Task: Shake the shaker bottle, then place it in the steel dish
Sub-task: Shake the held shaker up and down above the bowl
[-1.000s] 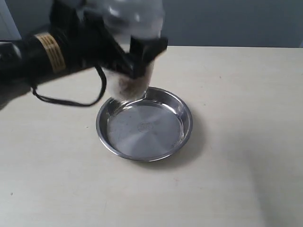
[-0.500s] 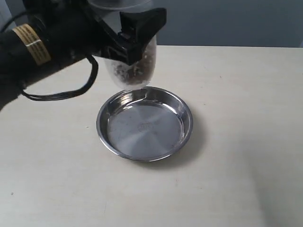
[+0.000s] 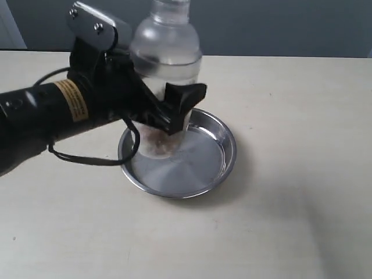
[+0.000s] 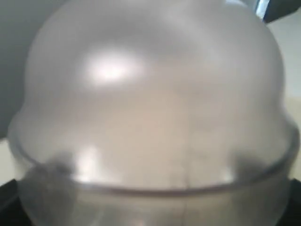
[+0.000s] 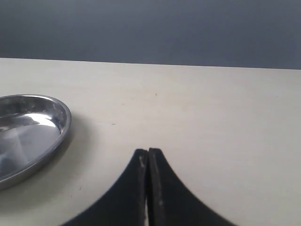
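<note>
The shaker bottle (image 3: 165, 55) stands upright, clear with a frosted dome and a small cap, brownish granules (image 3: 156, 142) at its bottom. My left gripper (image 3: 168, 110) is shut on its body from the left, one black finger (image 3: 183, 100) across its front. The bottle's base sits low over the left half of the steel dish (image 3: 229, 145); whether it touches the pan I cannot tell. In the left wrist view the frosted dome (image 4: 155, 117) fills the picture and hides all but the tips of the jaws. My right gripper (image 5: 148, 153) is shut and empty, to the side of the dish rim (image 5: 66, 125).
A black cable (image 3: 87, 160) hangs from the left arm and loops back up to the gripper. The pale table (image 3: 290, 221) stretches right and forward of the dish. A grey wall runs behind.
The left gripper carried the bottle up and tilted it, then brought it down; now it is upright and lower, its base low over the dish.
</note>
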Controlling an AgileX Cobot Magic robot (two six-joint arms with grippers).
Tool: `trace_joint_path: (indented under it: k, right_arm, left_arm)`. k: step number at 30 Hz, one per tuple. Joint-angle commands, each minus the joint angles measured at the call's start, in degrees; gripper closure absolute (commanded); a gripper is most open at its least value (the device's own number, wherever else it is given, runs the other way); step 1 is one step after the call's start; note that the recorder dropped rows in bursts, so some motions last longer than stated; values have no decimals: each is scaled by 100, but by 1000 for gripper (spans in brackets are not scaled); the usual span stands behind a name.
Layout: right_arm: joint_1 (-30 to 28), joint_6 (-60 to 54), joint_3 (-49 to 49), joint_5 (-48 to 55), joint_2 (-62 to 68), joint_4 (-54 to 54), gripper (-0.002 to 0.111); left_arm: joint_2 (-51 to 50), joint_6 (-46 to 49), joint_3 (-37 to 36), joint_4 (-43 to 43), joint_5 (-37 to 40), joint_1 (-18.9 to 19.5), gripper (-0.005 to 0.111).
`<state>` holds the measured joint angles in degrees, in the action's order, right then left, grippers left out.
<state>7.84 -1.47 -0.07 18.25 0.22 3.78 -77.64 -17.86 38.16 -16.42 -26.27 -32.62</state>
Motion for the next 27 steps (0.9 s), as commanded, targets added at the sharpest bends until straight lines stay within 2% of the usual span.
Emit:
trace_joint_path:
  k: [1, 2, 3, 6, 7, 9, 11, 13, 15, 17, 19, 21, 23, 24, 25, 27]
  right_arm:
    - [20, -2, 7, -76, -22, -8, 109]
    - [20, -2, 7, -76, -22, -8, 109]
    - [20, -2, 7, -76, -22, -8, 109]
    - [20, -2, 7, -76, -22, -8, 109]
    - [20, -2, 7, -76, -22, -8, 109]
    - [20, -2, 7, -76, -22, -8, 109]
    - [20, -2, 7, -76, -22, -8, 109]
    - [20, -2, 7, -76, -22, -8, 109]
    - [20, -2, 7, -76, -22, -8, 109]
    - [20, -2, 7, -76, -22, -8, 109]
    - [20, -2, 7, -76, -22, -8, 109]
    - [20, -2, 7, -76, -22, -8, 109]
    - [20, -2, 7, -76, -22, -8, 109]
    - [20, -2, 7, -76, -22, -8, 109]
    - [20, -2, 7, -76, -22, -8, 109]
    - [20, -2, 7, -76, -22, -8, 109]
  left_arm:
    - [11, 946, 118, 1145, 24, -23, 107]
    - [-207, 923, 18, 1507, 151, 54, 107]
    - [-332, 708, -32, 1510, 79, 57, 107]
    - [145, 177, 201, 318, -1287, -108, 107]
    - [391, 176, 448, 251, -1486, -153, 107]
    - [587, 548, 772, 454, -492, -163, 107]
    - [152, 871, 525, 907, 517, -133, 107]
    - [-292, 770, 199, 1178, 491, -120, 107]
    - [-232, 537, 195, 891, -205, -270, 107]
    - [196, 526, 515, 605, -1126, -432, 107]
    - [394, 768, 778, 769, -722, -460, 107]
    - [6, 1156, 590, 1309, 77, -349, 107]
    - [-379, 914, 379, 1610, 222, -236, 107]
    - [-350, 707, 390, 1343, 9, -267, 107]
    - [-146, 522, 466, 939, -679, -312, 107]
    - [206, 497, 696, 498, -1417, -426, 107]
